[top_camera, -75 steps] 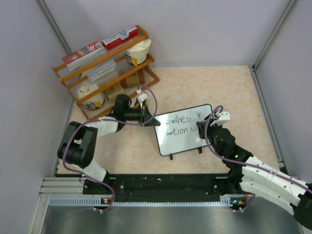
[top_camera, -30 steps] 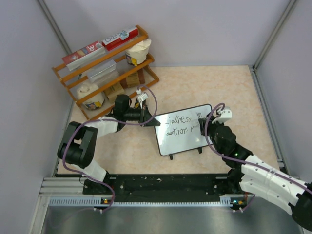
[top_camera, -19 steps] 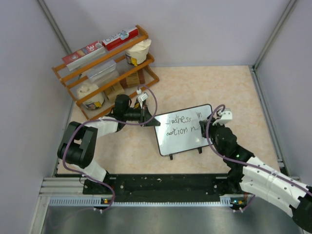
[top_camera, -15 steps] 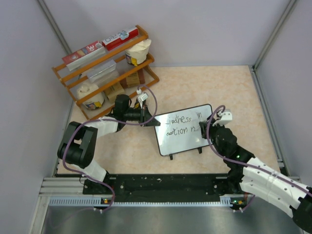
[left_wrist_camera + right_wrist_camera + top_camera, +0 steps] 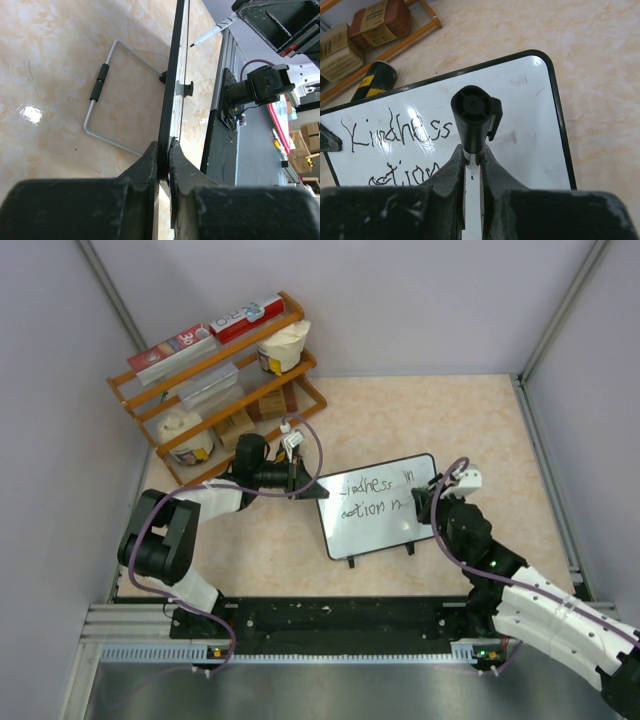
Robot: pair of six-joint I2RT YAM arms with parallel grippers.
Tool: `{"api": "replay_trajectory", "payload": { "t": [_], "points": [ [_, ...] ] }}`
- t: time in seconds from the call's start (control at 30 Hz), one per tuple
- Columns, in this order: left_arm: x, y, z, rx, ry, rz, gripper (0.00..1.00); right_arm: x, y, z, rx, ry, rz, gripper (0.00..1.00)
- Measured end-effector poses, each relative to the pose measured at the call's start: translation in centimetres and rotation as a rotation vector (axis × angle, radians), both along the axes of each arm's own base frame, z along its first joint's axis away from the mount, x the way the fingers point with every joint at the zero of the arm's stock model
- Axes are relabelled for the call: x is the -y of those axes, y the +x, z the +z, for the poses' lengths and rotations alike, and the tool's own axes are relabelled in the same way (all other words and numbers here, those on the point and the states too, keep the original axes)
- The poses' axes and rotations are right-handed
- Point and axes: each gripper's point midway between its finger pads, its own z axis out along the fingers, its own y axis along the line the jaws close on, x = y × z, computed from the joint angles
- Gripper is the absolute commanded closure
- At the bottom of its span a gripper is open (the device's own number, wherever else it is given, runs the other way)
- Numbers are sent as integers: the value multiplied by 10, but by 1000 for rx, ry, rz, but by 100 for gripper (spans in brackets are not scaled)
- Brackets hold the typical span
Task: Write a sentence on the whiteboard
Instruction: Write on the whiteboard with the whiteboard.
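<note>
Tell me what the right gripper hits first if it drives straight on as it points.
The whiteboard. The right gripper points at its face, so the marker it holds would press in first; whether the tip already touches, I cannot tell.

The top camera looks down from high above the near side at the whole table (image 5: 400, 410). The left wrist camera seems almost to touch the whiteboard (image 5: 172, 90), looking along its thin edge. The right wrist camera faces its front, close up. All three share it.
</note>
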Motion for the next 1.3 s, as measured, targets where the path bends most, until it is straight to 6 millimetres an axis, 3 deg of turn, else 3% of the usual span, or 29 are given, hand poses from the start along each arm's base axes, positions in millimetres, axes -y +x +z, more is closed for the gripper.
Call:
{"api": "replay_trajectory", "payload": {
  "t": [0.73,1.3],
  "points": [
    [0,0,0,0,0,0,100,4,15,0,6,-4,-56,100],
    [0,0,0,0,0,0,100,5,5,-11,-38,-7,-20,100]
  ]
}}
